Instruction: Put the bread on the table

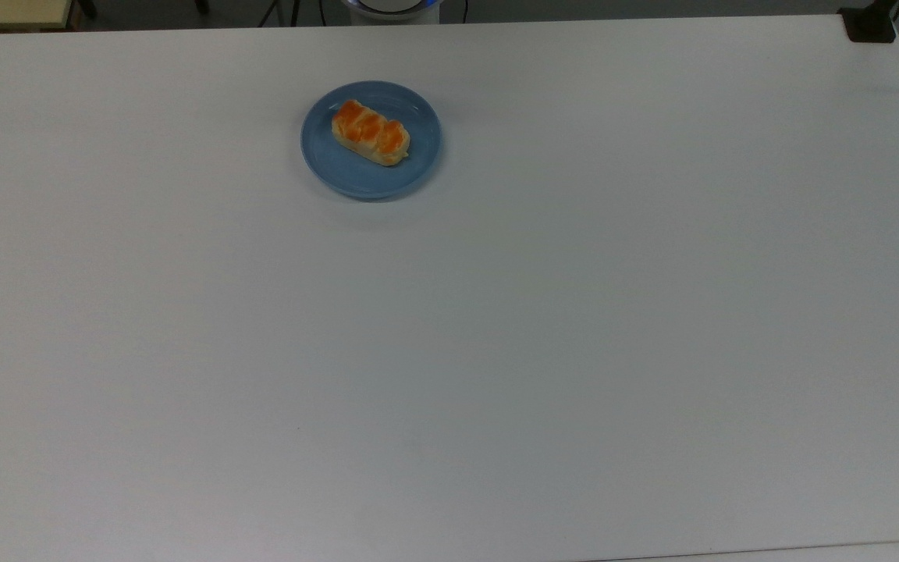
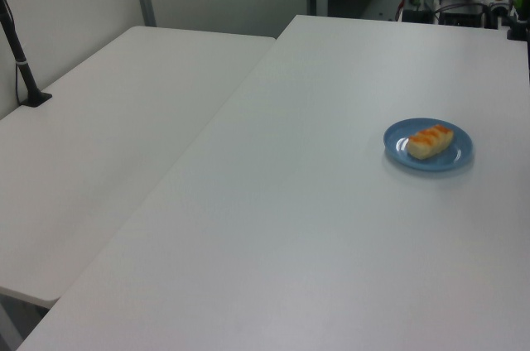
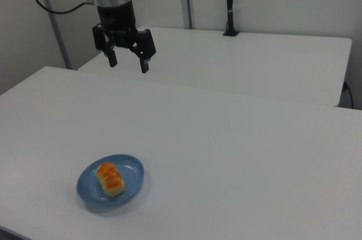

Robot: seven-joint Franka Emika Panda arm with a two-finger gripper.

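You have the bread (image 1: 370,132) lying on the blue plate (image 1: 340,168), and the plate sits flat on the white desk (image 1: 496,351). The bun rests toward the plate's far half in the top view, its long axis slanted, with the three orange-brown patches facing up. In the left view the bread (image 2: 430,141) lies near the middle of the plate (image 2: 455,158), and the plate stands close to the desk's (image 2: 290,227) right edge in the left view. In the right view the bread (image 3: 110,178) sits on the plate (image 3: 131,173) close to the desk's (image 3: 237,149) near edge.

Your gripper (image 3: 128,60) hangs in the air well above the plate and well apart from it, beyond it in the right view, pointing down. Its jaws stand spread wide with nothing between them. Past the plate, a second white desk (image 3: 254,59) adjoins the first, with a dark pole (image 3: 229,2) rising from it.
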